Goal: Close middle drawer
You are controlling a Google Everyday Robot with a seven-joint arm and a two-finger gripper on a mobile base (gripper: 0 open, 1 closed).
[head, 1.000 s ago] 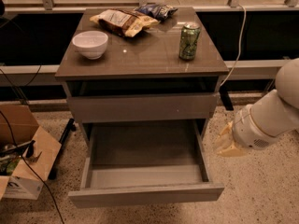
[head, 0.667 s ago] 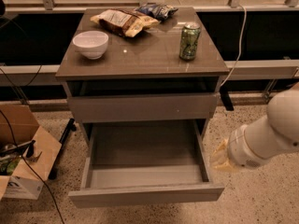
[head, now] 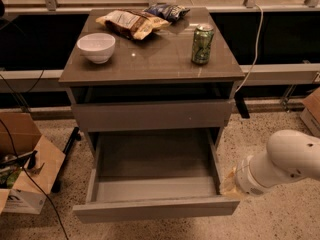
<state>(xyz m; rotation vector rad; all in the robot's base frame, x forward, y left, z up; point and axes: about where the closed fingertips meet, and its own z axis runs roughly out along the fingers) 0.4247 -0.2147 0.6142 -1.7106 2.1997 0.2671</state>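
A drawer (head: 155, 209) is pulled far out at the bottom of the grey-brown cabinet. Its slim plain front faces me and its smooth grey box interior (head: 155, 159) holds nothing. My gripper (head: 229, 184) sits at the end of the white arm (head: 287, 161), low on the right. It is right beside the drawer's right side wall near the front corner. Whether it touches the drawer is not clear.
Above the open drawer is a shut drawer with a taller front (head: 152, 115). On the cabinet top (head: 150, 59) stand a white bowl (head: 96, 46), a green can (head: 202, 44) and snack bags (head: 132, 23). A cardboard box (head: 22, 164) and cables lie on the floor at left.
My arm has moved down and to the left, bringing the gripper from beside the cabinet to the open drawer's right front corner. The drawer has not moved.
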